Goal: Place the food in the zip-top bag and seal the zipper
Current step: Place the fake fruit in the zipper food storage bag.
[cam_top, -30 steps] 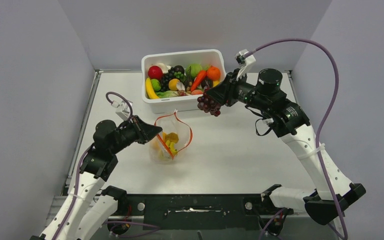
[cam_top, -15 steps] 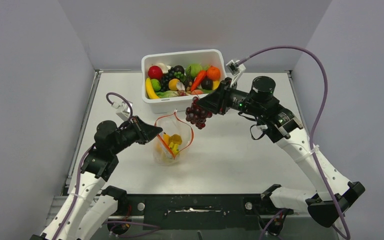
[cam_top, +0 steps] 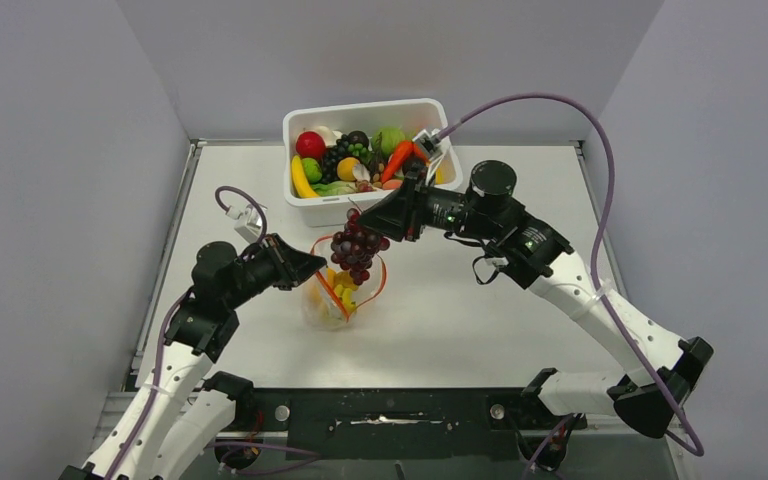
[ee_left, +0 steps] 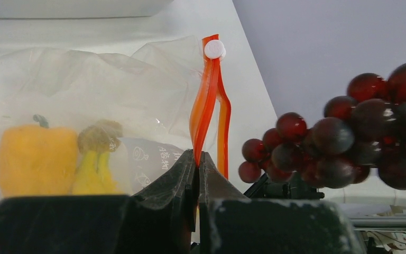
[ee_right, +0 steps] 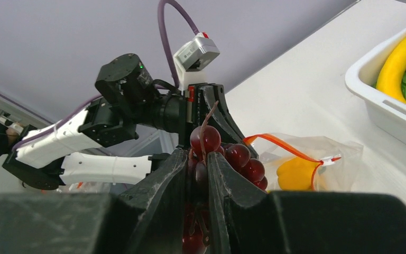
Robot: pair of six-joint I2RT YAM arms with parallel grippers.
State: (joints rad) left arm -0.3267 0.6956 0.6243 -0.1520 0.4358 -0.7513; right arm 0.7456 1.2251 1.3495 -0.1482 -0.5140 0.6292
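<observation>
The right gripper (cam_top: 372,226) has its fingers pressed in on the stem end of the grapes (cam_top: 354,250), with the bunch hanging below them. A second ago this bunch hung off to the right, just in front of the near wall of the white tub (cam_top: 312,212); the arm has since swung left, and the grapes now hang over the open mouth of the bag (cam_top: 318,306). The left gripper (ee_left: 197,159) has not shifted: its fingers are pressed together on the left end of the orange-red zipper strip (ee_left: 207,100), holding that side of the mouth up. The bag stands in the same spot on the table (cam_top: 480,300), just in front of the tub, with a yellow pepper (ee_left: 37,157) and a banana bunch (ee_left: 96,170) inside it. Seen from above, the grapes cover much of the mouth and part of the contents, and whether they touch the strip cannot be told. In the left wrist view the bunch is cut off at the right edge; in the right wrist view its lower part is hidden between the fingers.
</observation>
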